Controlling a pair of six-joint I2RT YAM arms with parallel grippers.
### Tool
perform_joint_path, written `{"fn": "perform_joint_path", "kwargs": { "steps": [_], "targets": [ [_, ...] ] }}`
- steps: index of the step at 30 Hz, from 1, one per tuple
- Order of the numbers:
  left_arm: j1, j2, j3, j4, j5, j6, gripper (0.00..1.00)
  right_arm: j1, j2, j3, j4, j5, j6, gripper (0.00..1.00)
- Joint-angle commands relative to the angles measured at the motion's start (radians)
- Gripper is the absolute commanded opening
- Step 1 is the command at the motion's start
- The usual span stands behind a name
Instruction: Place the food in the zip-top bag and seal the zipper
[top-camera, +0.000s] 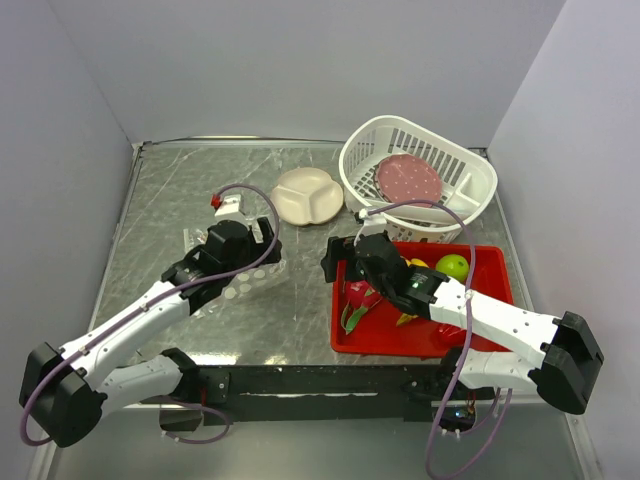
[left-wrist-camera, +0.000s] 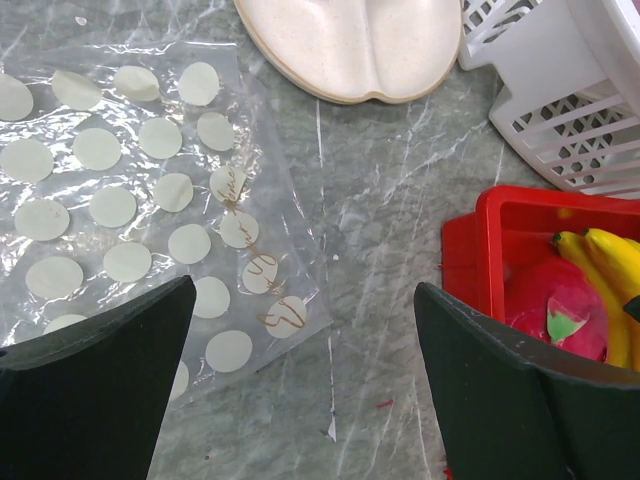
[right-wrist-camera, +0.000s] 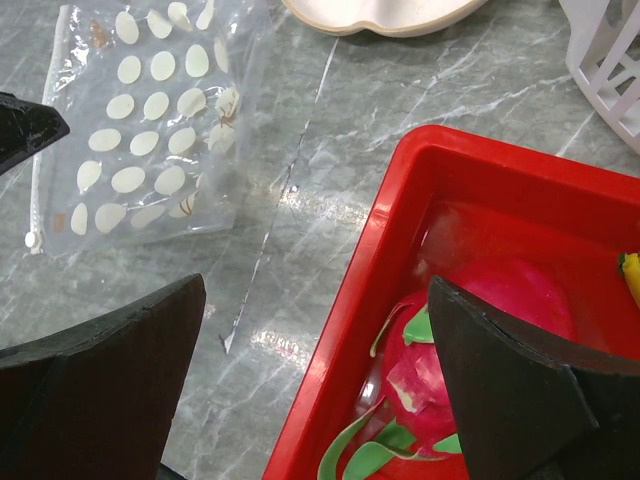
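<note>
The clear zip-top bag (top-camera: 236, 290) with white dots lies flat on the table, partly under my left gripper (top-camera: 266, 238). In the left wrist view the bag (left-wrist-camera: 130, 200) is at the left, and the left gripper (left-wrist-camera: 303, 292) is open and empty above its right corner. The zipper (right-wrist-camera: 40, 180) runs along the bag's (right-wrist-camera: 150, 130) left edge. The dragon fruit (top-camera: 360, 298), banana (top-camera: 417, 264) and green apple (top-camera: 453, 267) lie in a red tray (top-camera: 492, 262). My right gripper (right-wrist-camera: 318, 290) is open and empty over the tray's left rim, next to the dragon fruit (right-wrist-camera: 490, 320).
A cream divided plate (top-camera: 308, 195) sits behind the bag. A white slotted basket (top-camera: 470, 170) holding a reddish speckled disc (top-camera: 408, 180) stands at the back right, touching the red tray's far side. Grey walls enclose the table.
</note>
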Motion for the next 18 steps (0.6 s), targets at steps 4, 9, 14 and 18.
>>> {"fn": "perform_joint_path", "kwargs": {
  "steps": [4, 9, 14, 18],
  "targets": [
    [-0.001, 0.011, 0.079, -0.040, -0.047, -0.017, 0.97, -0.006, 0.000, 0.032, 0.034, 0.024, -0.012, 1.00],
    [0.022, -0.022, 0.069, -0.070, -0.078, -0.064, 0.97, -0.008, -0.004, 0.033, 0.027, 0.019, -0.012, 1.00],
    [0.180, -0.046, 0.044, -0.135, -0.075, -0.153, 0.97, -0.008, -0.019, 0.028, 0.024, 0.007, -0.009, 1.00],
    [0.392, -0.075, -0.032, -0.104, 0.040, -0.195, 0.98, -0.008, -0.047, 0.010, 0.033, 0.004, -0.006, 1.00]
  ]
}}
